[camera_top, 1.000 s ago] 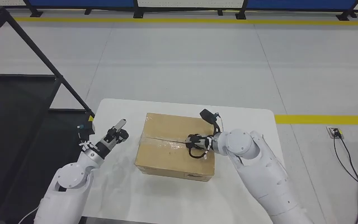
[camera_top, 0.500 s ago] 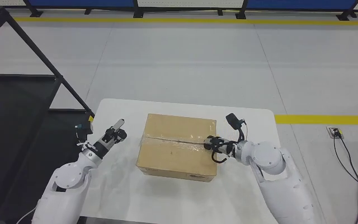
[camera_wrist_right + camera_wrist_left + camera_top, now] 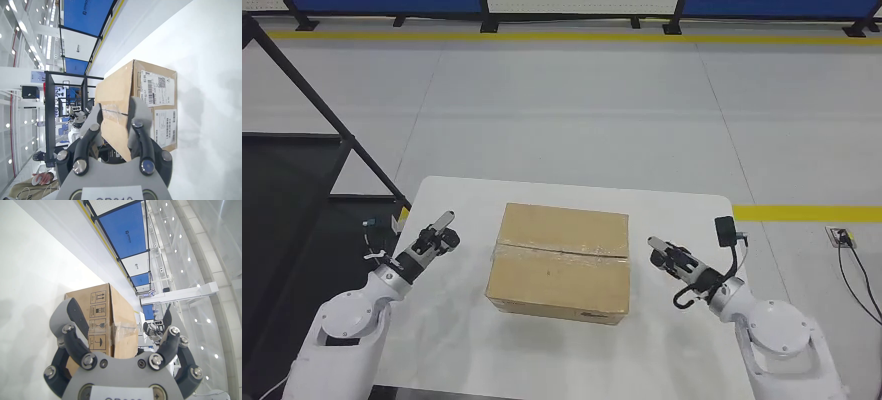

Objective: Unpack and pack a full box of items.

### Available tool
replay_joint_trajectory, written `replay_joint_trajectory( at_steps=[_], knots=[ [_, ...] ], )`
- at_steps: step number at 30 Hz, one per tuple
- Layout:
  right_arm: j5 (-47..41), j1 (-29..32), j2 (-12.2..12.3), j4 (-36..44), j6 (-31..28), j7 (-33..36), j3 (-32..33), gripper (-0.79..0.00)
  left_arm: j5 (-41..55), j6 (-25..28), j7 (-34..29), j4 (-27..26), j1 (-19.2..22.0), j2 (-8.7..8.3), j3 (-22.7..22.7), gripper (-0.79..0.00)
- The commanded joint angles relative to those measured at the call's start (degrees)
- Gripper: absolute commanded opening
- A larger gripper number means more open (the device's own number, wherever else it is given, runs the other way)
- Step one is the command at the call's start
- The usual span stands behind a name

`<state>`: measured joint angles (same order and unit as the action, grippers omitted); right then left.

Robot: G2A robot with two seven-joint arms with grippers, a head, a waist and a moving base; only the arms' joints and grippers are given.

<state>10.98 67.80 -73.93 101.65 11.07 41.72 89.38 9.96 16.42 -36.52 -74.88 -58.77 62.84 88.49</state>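
Observation:
A brown cardboard box (image 3: 560, 259) sits closed in the middle of the white table (image 3: 682, 215), with clear tape along its top seam. My left gripper (image 3: 439, 233) hovers off the box's left side, open and holding nothing. In the left wrist view the box (image 3: 117, 321) stands beyond the open left gripper (image 3: 121, 313), its printed end facing me. My right gripper (image 3: 664, 253) is off the box's right side, open and holding nothing. In the right wrist view the box (image 3: 121, 91) with its white labels lies just past the right gripper (image 3: 115, 111).
A black metal frame (image 3: 342, 140) stands off the table's left rear corner. Bare table surface lies in front of the box and along both sides. A yellow floor line (image 3: 807, 212) runs to the right of the table.
My right gripper has pulled back off the box's top seam to the right, ending clear of the box's right side. The left gripper drifted slightly left.

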Motion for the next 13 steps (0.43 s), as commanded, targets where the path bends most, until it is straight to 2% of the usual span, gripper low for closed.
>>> replay_joint_trajectory(
  at_steps=[1, 2, 8, 13],
  knots=[
    [0.00, 0.00, 0.00, 0.00, 0.00, 0.00, 0.00, -0.351, 0.00, 0.00, 0.00, 0.00, 0.00, 0.00, 0.00, 0.000],
    [0.02, -0.18, 0.00, -0.07, 0.02, 0.08, -0.05, -0.284, 0.00, 0.01, 0.03, 0.03, 0.01, 0.00, -0.01, 0.000],
    [0.05, -0.27, -0.01, -0.13, 0.06, 0.15, -0.10, -0.053, 0.02, 0.03, 0.04, 0.05, 0.02, 0.01, -0.03, 0.000],
    [0.05, -0.27, -0.01, -0.13, 0.06, 0.15, -0.10, -0.001, 0.02, 0.03, 0.04, 0.05, 0.02, 0.01, -0.03, 0.000]
  ],
)
